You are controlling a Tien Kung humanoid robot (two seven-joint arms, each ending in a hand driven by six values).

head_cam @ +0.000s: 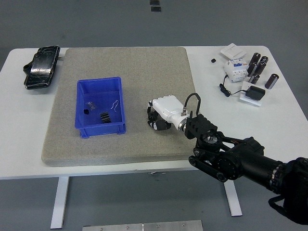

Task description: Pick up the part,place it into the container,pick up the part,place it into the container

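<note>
The blue container [100,109] sits on the left half of the grey mat [120,67]. Inside it lie a black ribbed part [104,117], a small black piece [86,111] and a thin pale wire piece [114,103]. My right hand [155,120], white with a black forearm, rests low over the mat just right of the container, about a hand's width from its wall. Its palm faces down and a black part shows between its thumb and fingers. No other loose part shows on the mat. My left arm is out of the picture.
A black device [40,67] lies at the table's far left corner. At the far right are several dark cylinders [258,67], a white breaker [236,70], a white card [232,50], a black adapter with cable [252,94] and a small black cube [213,60].
</note>
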